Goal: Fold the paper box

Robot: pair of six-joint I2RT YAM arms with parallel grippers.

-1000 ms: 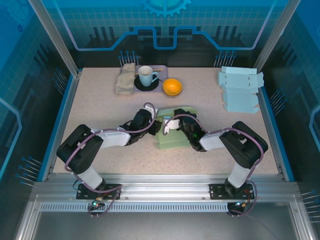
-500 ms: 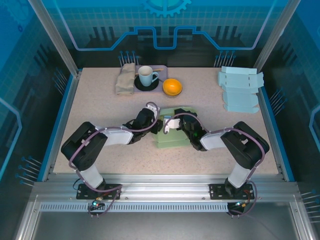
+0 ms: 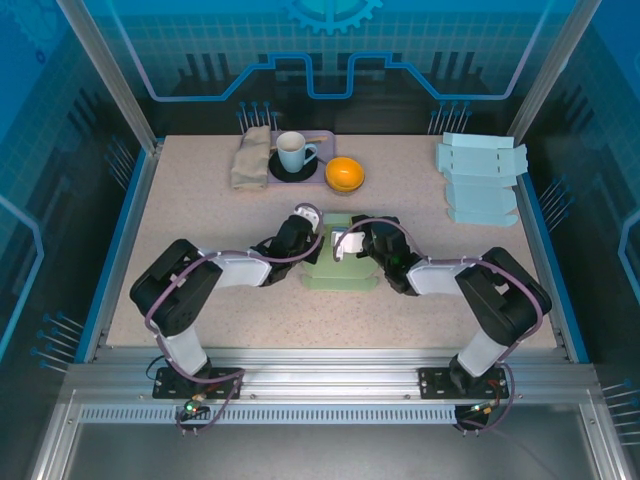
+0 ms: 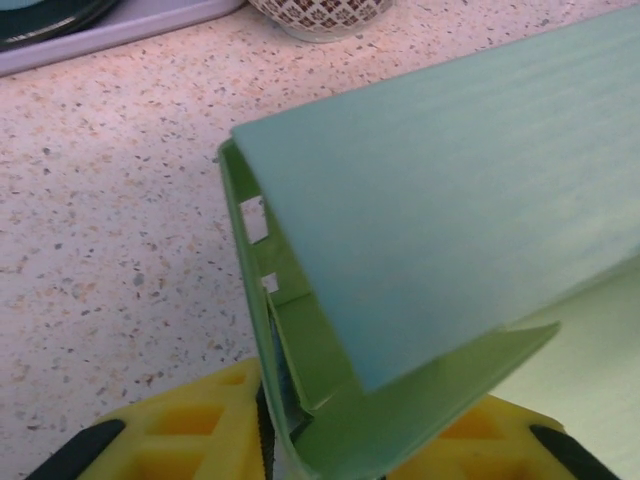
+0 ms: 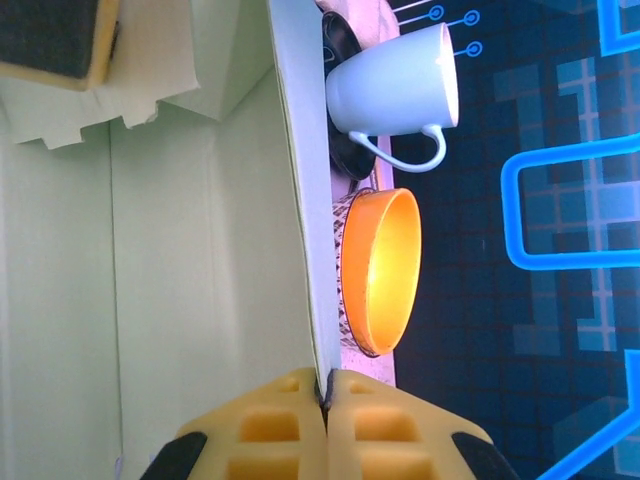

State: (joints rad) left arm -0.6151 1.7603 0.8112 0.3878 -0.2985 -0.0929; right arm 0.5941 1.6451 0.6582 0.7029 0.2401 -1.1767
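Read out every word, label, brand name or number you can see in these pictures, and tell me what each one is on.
There is no readable text.
The green paper box, the stack of blue box blanks, the white cup and the orange bowl carry no lettering.
The bowl's outside has a checked pattern, not text.
The blue backdrop bears line patterns and a gear shape, no words or numbers.

Your black-and-grey arms [image 3: 190,290] trail purple cables [image 3: 372,222]; your left tool [image 4: 295,440] and right tool [image 5: 326,400] wear yellow, black-padded fingers [image 5: 265,425].
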